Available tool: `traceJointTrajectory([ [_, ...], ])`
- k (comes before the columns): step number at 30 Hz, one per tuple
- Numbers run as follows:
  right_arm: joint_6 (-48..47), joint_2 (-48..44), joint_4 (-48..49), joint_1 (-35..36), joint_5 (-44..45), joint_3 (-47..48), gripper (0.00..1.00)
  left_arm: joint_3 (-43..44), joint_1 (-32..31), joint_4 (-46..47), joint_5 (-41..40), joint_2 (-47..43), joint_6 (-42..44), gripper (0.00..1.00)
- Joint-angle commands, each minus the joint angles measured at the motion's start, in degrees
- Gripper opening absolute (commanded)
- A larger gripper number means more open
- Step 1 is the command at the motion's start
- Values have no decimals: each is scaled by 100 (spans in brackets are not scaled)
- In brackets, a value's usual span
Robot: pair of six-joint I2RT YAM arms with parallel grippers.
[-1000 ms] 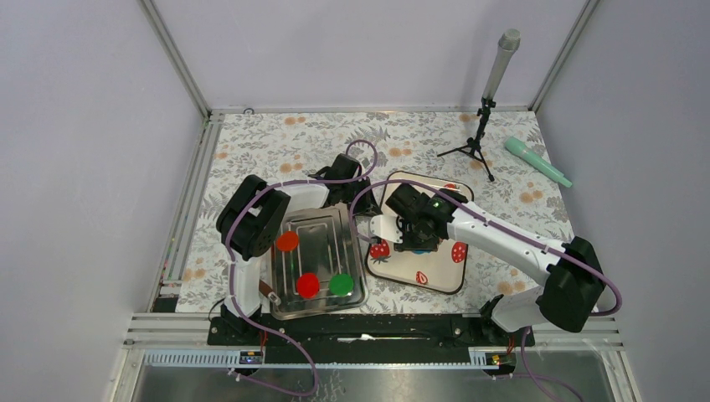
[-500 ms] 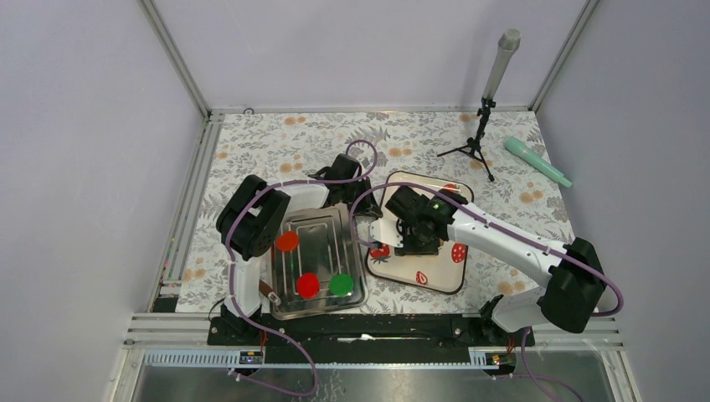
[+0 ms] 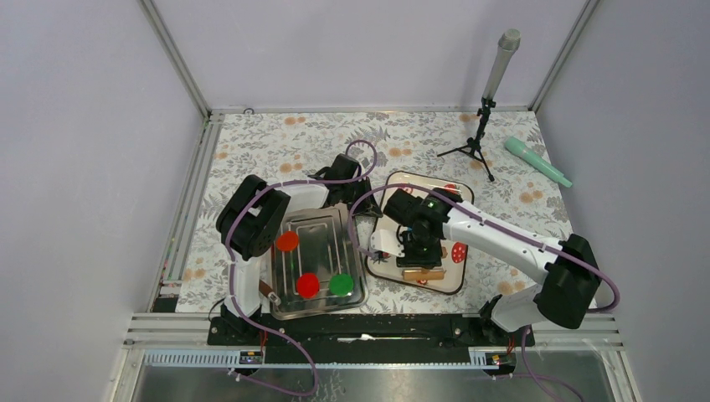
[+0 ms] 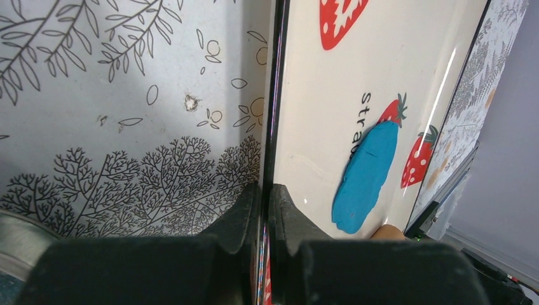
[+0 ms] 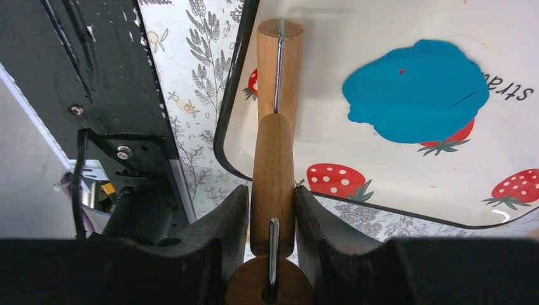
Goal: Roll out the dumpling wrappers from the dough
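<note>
Dough point(image 5: 416, 92): a flat, ragged blue patch on the board point(image 5: 356, 38), partly over a printed strawberry.

We log the right claw point(image 5: 272, 210) as narrow, clamped on the pin point(image 5: 279, 57) by its handle, one finger on each side of the wood. The roller end lies over the board's surface, beside the dough and apart from it. We cannot tell whether it touches the board. We judge it is poised to start a pass across the patch.

We find the left claw point(image 4: 266, 197) pinched almost closed on the board's edge, presumably so the board cannot slide under rolling pressure.

The outline is uneven, so we think more rolling is needed.
</note>
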Motion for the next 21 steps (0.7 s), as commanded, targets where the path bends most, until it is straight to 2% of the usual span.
traceJointTrajectory([
  [1,297,112,-710,37,-619,443,0,-147,85,-364,-553,237,51,0],
  [5,869,42,-435,-44,313,1187,0,-127,85,-362,-528,264,13,0],
  [9,1105,-75,88,-179,1129,1008,0,-125,87,-368,-526,256,11,0],
  [16,1019,115,677,-501,1605,827,0,-189,85,-383,-529,221,19,0],
  [21,927,291,952,-598,1505,682,0,-202,93,-362,-536,212,19,0],
])
